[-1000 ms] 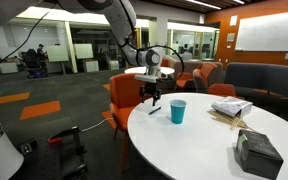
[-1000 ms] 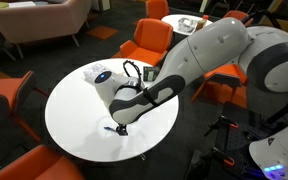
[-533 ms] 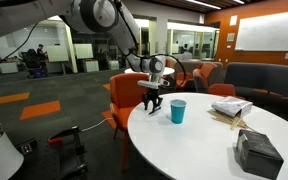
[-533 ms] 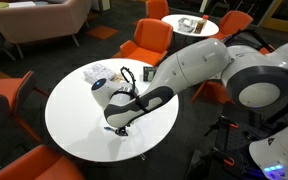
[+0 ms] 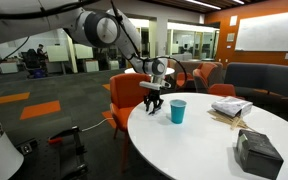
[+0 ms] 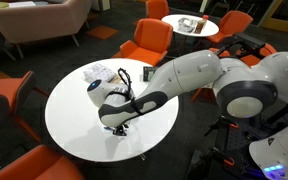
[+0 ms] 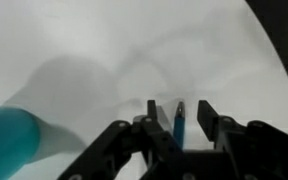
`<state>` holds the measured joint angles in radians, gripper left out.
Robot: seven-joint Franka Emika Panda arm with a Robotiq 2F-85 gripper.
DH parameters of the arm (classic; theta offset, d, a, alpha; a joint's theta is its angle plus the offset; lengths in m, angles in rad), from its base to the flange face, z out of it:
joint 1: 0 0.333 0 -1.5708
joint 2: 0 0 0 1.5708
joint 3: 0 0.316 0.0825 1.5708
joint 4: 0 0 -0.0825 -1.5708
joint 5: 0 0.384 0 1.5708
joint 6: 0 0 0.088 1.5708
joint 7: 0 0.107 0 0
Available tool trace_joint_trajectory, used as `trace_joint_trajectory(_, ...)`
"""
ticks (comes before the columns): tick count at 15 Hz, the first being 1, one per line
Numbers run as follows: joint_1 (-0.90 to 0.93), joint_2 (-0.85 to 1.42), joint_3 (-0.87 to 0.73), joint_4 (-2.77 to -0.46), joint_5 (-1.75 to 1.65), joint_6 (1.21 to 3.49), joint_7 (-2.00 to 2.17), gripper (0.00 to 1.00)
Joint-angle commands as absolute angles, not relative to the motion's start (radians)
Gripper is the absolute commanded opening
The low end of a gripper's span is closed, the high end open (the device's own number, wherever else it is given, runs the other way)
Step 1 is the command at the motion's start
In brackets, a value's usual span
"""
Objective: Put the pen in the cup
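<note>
— When the white table (image 7: 74,40) is viewed from the wrist, how is the gripper (image 7: 176,112) found to be set?

— Its jaws are seen spread, and the pen (image 7: 179,126) is framed between them, lying on the table top. A narrow gap appears to be left on either side of it, though the picture is blurred.

— And where is the cup (image 5: 177,111) placed?

— It is stood upright on the table, just beside the lowered gripper and well in from the table's edge. In the wrist view only part of it is caught, at the left border.

— What else is laid out?

— A dark grey box (image 5: 257,152) is set well apart from the cup, with pale sticks (image 5: 227,118) between them.
</note>
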<state>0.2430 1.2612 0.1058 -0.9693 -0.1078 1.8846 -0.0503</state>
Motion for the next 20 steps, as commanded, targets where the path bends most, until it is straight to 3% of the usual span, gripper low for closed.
trace_joint_trajectory(1,0.263,1.337,0.1,-0.835,-0.086,1.8,-0.031,0.33)
trace_joint_trajectory(2,0.268,1.35,0.099,-0.814,-0.085,1.788,-0.028,0.16)
trace_joint_trajectory(5,0.278,1.385,0.093,-0.75,-0.086,1.765,-0.024,0.0)
trace_joint_trajectory(13,0.267,1.371,0.109,-0.708,-0.087,1.693,-0.019,0.0)
trace_joint_trajectory(20,0.237,1.247,0.111,-0.643,-0.1,1.292,-0.096,0.0)
